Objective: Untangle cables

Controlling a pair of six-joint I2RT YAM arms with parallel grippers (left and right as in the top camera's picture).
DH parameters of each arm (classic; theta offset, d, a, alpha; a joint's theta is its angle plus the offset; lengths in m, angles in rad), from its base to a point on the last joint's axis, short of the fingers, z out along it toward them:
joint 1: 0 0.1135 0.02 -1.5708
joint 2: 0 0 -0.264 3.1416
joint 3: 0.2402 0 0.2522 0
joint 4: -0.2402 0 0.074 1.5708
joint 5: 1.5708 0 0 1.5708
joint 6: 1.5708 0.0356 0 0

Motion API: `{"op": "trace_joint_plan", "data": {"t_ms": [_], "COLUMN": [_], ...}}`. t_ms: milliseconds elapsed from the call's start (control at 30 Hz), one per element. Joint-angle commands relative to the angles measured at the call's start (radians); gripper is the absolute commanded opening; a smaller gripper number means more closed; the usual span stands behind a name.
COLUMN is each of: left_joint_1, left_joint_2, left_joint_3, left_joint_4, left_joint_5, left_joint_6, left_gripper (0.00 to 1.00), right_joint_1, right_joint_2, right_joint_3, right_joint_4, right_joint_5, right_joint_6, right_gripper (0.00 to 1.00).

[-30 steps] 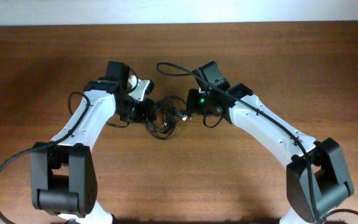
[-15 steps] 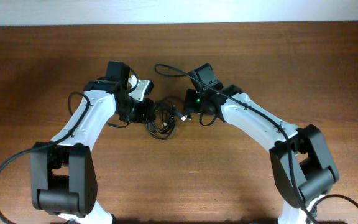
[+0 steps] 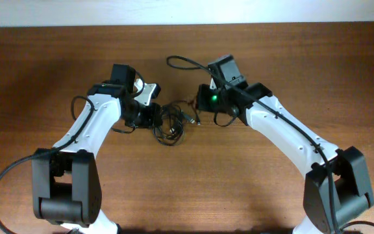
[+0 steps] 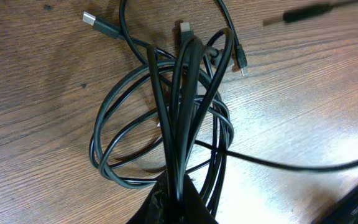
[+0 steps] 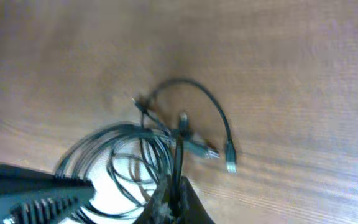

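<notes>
Wood table (image 3: pixel 57 58) under everything. 2 white-and-black arms reach in twd the centre: L arm (image 3: pixel 93 123) and R arm (image 3: pixel 284 133), tips facing each other w/ the tangle btwn them. The R arm's own thick lead (image 3: pixel 182 62) arcs up over its wrist and loops out past the jaws.

Cables (image 4: pixel 178 137): 1 bunch of thin black cords lying on the table, several loops overlapping. They spread straight out ahead of the L jaws and fan to both sides. In the overhead view the bunch sits btwn the 2 sets of jaws, touching the L ones and nearer L than R.

L gripper (image 4: pixel 176 202): jaws clamped on approx 3 strands gathered side by side. Those strands run straight fwd from the tips, over the loops. 1 thin strand leaves the bunch just ahead of the jaws and runs off taut to their right.

R gripper (image 5: pixel 176 202): jaws together. View is blurred, but 1 strand comes straight out of the tips and looks pinched there. Loops lie ahead-left of these jaws.

Small stuff:
- Silver-tipped flat plug (image 4: pixel 92 20) far ahead-left of the L jaws, free on the wood.
- Plug end (image 4: pixel 184 27) at the far end of the gripped strands.
- Tiny plug (image 4: pixel 242 65) ahead-right of the L jaws.
- Small plug (image 5: pixel 230 165) just ahead-right of the R jaws, ending an arching cord.
</notes>
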Motion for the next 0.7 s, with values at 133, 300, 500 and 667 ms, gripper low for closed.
{"op": "trace_joint_plan", "data": {"t_ms": [133, 300, 500, 667], "left_joint_1": [-0.003, -0.003, -0.003, -0.002], "left_joint_2": [0.011, 0.011, 0.011, 0.011], "left_joint_3": [-0.001, -0.001, 0.000, 0.000], "left_joint_4": [-0.002, -0.017, -0.020, -0.010], "left_joint_5": [-0.008, 0.012, 0.114, 0.211], "left_joint_6": [-0.002, -0.002, -0.002, -0.002], "left_gripper": [0.05, 0.00, 0.00, 0.08], "right_joint_1": [-0.005, -0.023, -0.026, -0.025], "right_joint_2": [-0.014, -0.014, -0.013, -0.008], "right_joint_3": [0.011, 0.011, 0.011, 0.011], "right_joint_4": [-0.103, -0.078, -0.033, -0.048], "right_joint_5": [-0.285, -0.425, -0.424, -0.386], "right_joint_6": [-0.121, -0.145, -0.145, -0.145], "right_gripper": [0.04, 0.04, 0.04, 0.04]}}
